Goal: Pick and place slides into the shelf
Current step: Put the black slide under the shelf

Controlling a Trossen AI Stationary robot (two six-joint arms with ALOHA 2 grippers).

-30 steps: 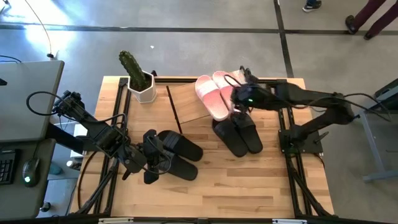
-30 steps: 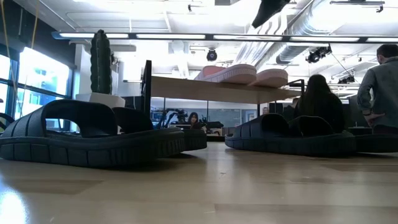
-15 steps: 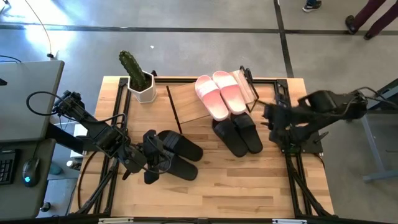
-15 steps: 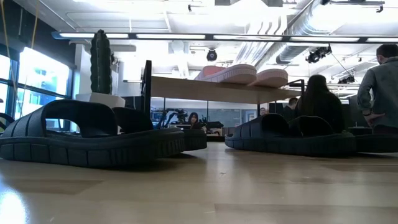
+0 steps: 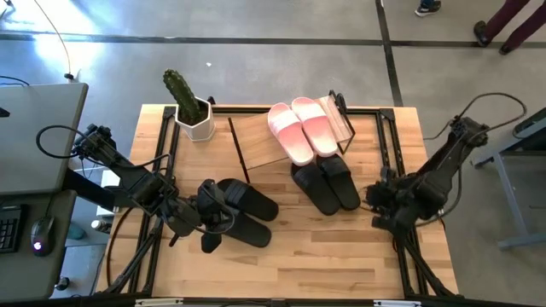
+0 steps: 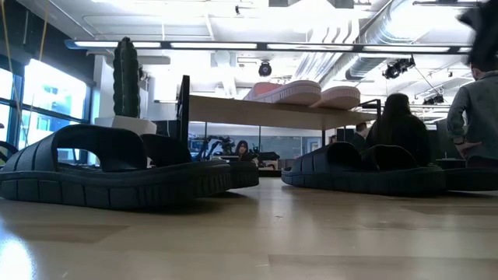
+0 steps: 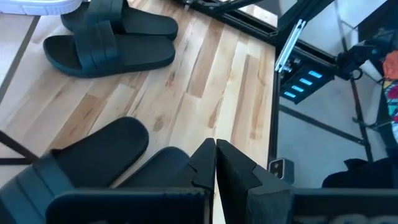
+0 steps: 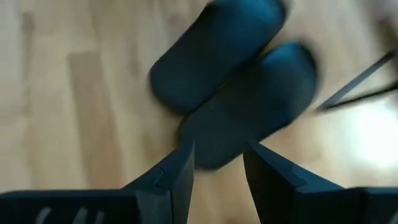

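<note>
My right claw (image 5: 381, 198) hangs low near the right edge of the bench (image 5: 341, 256), its fingers parted with a clear gap and nothing between them. The pair I judge I should take next, the black slides (image 5: 328, 184) on the bench, lies just beside that claw, toward the middle of the bench and directly in front of the shelf (image 5: 264, 141). In my right wrist view the two dark soles (image 8: 239, 106) sit side by side straight ahead of my open fingers (image 8: 177, 174), so the reach is short and forward. Their long axes run slightly aslant from the shelf out toward the front of the bench, so I would need to turn the claw across a sole rather than along it. The pale pink slides (image 5: 303, 126) already rest on top of the shelf, at its right end. My left claw (image 5: 207, 223) sits closed and empty over the other black slides (image 5: 243, 211) on the left half of the bench, well apart from the pair by the shelf. The right arm is plainly the nearer one for this pair.
</note>
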